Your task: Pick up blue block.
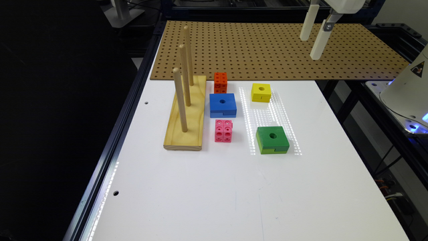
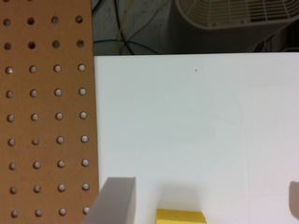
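Note:
The blue block [image 1: 223,104] lies flat on the white table [image 1: 234,187], its round hole up and a slot along its near side. It sits between an orange cube [image 1: 220,82] and a pink cube [image 1: 223,130]. My gripper [image 1: 310,48] hangs high over the white table, far toward the exterior view's right of the blue block. In the wrist view the gripper [image 2: 205,186] is open, its fingers [image 2: 115,200] wide apart with nothing between them, and the yellow block [image 2: 180,216] peeks in at the frame's edge.
A wooden base [image 1: 186,115] with three upright pegs stands just on the exterior view's left of the blue block. The yellow block [image 1: 261,92] and a green block [image 1: 272,140] lie on its other side. The robot's base [image 1: 409,90] is at the right edge.

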